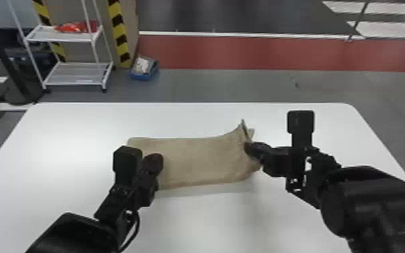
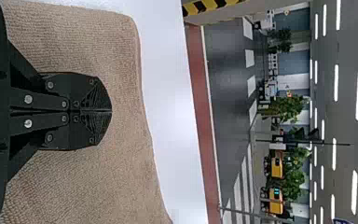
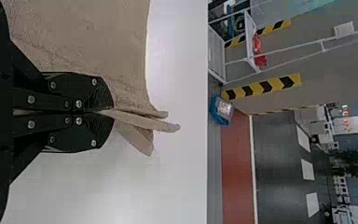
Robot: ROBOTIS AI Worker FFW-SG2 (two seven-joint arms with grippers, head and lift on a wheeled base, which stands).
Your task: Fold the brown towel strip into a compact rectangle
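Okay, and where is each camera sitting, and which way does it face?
Head view: on the head, facing forward and down at the table; left arm and right arm show.
Left wrist view: on the left wrist, looking out past its shut left claw, over the brown towel.
Right wrist view: on the right wrist, looking out along the right claw, shut on the towel's end.
Shared: head and right wrist views both catch the blue bin beyond the table.
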